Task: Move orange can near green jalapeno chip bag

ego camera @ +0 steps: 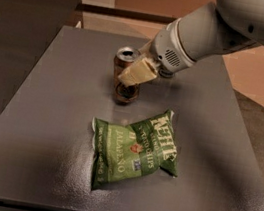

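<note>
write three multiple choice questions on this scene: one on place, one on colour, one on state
1. Where is the end effector, relative to the chip bag? A beyond it, at the orange can B on top of it C nearer the camera
2. Chip bag colour? A red B green C blue
3. The orange can is: A on its side B crushed C upright
Answers: 1 A, it clasps the can behind the bag. 2 B, green wrapper. 3 C, silver top faces up.

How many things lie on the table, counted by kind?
Cans: 2, the orange can, held by the end effector at the far middle of the table, and a blue and silver can hidden behind the end effector.
Chip bags: 1, the green jalapeno chip bag.
Total: 3.
</note>
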You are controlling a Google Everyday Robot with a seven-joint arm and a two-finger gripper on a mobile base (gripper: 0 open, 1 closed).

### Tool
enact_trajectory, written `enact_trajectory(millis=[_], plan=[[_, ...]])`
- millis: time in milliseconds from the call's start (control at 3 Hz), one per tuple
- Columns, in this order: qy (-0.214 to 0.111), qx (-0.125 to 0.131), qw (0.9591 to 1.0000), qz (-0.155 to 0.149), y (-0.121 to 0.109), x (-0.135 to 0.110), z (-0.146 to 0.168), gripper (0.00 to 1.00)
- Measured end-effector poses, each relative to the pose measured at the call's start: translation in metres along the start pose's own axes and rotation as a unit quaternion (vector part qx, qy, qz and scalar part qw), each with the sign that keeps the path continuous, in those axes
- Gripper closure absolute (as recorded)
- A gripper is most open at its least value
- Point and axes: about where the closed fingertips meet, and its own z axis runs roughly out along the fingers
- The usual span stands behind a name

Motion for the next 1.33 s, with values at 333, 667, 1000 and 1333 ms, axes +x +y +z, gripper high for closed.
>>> enact_trajectory(millis=[333, 667, 1000, 1333], plan=[[0.006, -0.007, 0.9998, -0.015, 0.011, 0.015, -0.017, 1.00], [0.000, -0.020, 0.9994, -0.027, 0.023, 0.027, -0.019, 0.82], [-0.008, -0.034, 0.9990, -0.027, 0.031, 0.039, -0.014, 0.58], [-0.008, -0.034, 0.9990, -0.029, 0.032, 0.037, -0.014, 0.35]])
